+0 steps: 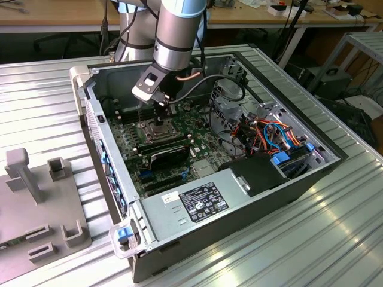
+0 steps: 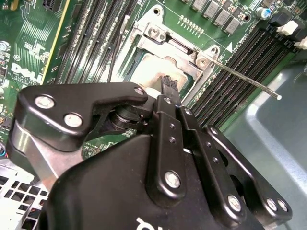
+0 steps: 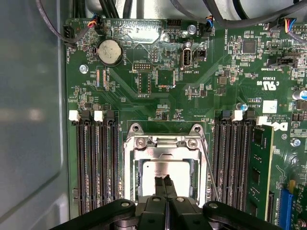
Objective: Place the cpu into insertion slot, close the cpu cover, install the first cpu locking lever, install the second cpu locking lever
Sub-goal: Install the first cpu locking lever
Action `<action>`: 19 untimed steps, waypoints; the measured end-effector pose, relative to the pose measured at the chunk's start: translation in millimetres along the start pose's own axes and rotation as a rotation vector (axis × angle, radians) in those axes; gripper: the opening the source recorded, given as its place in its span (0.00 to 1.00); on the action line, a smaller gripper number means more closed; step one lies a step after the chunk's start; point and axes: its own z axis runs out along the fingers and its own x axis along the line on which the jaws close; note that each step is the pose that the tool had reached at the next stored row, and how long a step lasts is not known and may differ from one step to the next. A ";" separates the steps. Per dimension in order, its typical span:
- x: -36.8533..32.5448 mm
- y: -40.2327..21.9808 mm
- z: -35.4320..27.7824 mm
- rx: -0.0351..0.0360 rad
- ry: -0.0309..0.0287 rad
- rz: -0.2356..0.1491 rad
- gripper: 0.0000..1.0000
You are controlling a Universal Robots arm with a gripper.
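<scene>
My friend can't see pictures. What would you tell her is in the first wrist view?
The robot's black hand, its fingers shut together, sits right over a small silvery square chip. The chip lies inside a silver metal square frame on a green circuit board. Rows of long black memory slots flank the frame.

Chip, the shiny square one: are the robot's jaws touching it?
Cannot tell. In both wrist views the closed jaws' tips overlap the chip, but neither shows contact or a gap plainly.
</scene>
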 end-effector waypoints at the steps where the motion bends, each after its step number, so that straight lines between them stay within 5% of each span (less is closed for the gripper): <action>1: 0.0 -1.0 0.0 0.0000 -0.0001 0.000 0.11; 5: 0.1 -5.8 0.5 0.0000 0.0001 0.000 0.11; 19: 0.0 -6.1 0.5 -0.0001 0.0000 0.000 0.11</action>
